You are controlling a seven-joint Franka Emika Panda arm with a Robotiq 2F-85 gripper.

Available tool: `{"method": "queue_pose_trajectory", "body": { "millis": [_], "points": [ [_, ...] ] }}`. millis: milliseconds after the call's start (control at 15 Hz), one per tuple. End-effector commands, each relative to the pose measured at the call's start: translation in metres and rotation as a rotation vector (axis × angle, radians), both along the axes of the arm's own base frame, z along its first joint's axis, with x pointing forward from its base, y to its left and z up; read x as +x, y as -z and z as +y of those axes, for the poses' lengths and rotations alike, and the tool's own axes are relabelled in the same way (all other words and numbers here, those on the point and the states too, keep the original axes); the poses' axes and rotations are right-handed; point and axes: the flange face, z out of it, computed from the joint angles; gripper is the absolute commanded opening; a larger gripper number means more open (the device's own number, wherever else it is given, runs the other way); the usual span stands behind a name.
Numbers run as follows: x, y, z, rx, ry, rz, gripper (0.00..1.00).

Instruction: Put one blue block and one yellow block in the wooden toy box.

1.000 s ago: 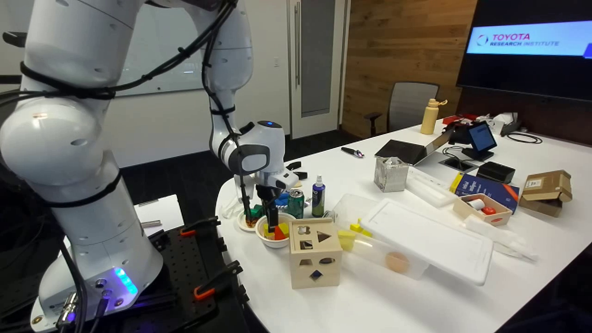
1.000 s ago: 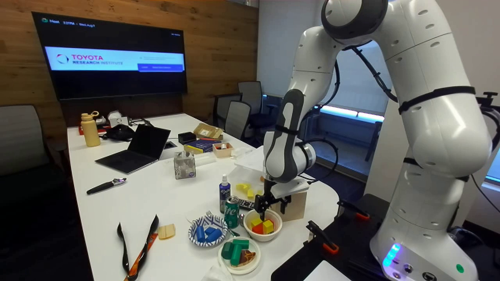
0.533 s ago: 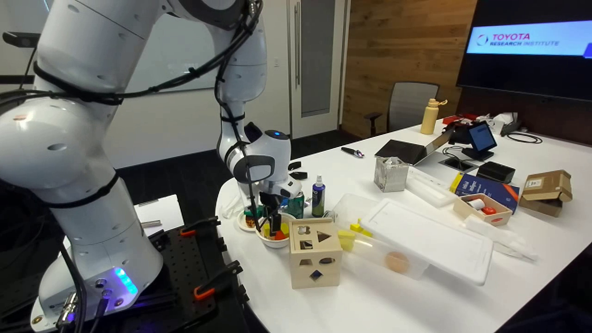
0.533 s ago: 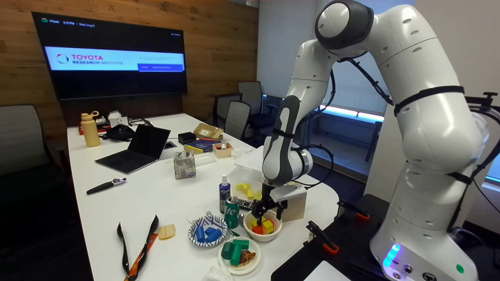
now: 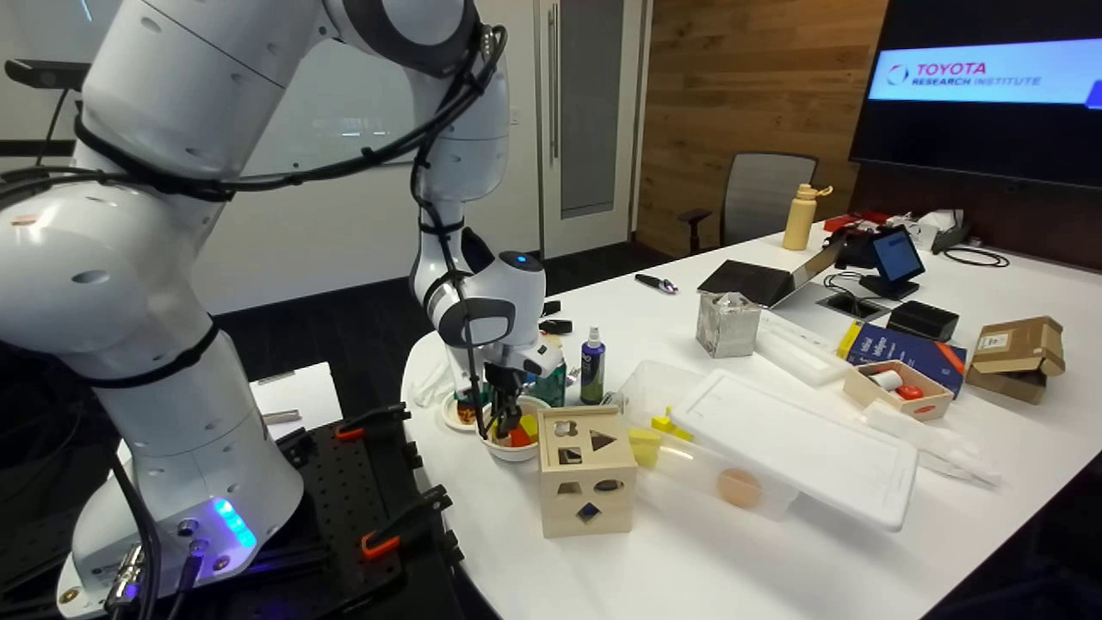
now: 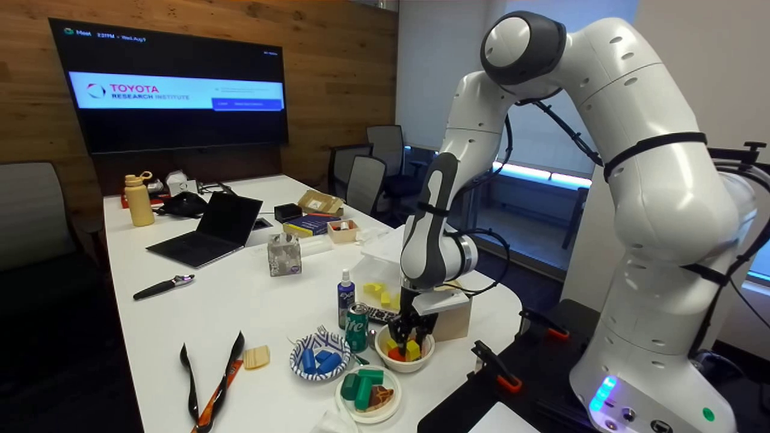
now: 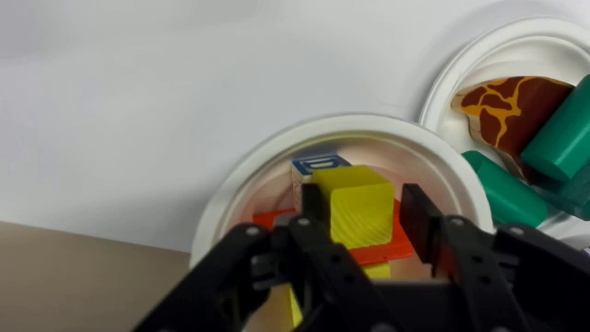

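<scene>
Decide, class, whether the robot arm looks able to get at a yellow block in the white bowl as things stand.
Probably yes: in the wrist view the open fingers stand on either side of one yellow block, with nothing on its top and the white bowl uncovered.

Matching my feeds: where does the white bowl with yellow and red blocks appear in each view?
In an exterior view: white bowl just left of centre, below mid-height, beside the wooden toy box.
In an exterior view: white bowl just right of centre, lower half.
In the wrist view: white bowl lower middle, partly hidden by the jaws.
Shared landmark: the white plate beside it, holding a brown piece.
</scene>
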Motion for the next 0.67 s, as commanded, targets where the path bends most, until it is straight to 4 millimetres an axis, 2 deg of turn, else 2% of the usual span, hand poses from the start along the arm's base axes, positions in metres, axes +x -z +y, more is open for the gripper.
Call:
{"method": "queue_pose_trajectory", "body": {
  "millis": [0,67,333,600],
  "points": [
    [0.007,-0.006,0.002,0.013,-0.029,0.009,0.20],
    [0.009,-0.011,0.003,0.008,-0.033,0.010,0.12],
    [0.019,-0.045,0.013,-0.030,-0.059,0.045,0.11],
    [0.036,-0.091,0.019,-0.096,-0.095,0.081,0.11]
  ]
}}
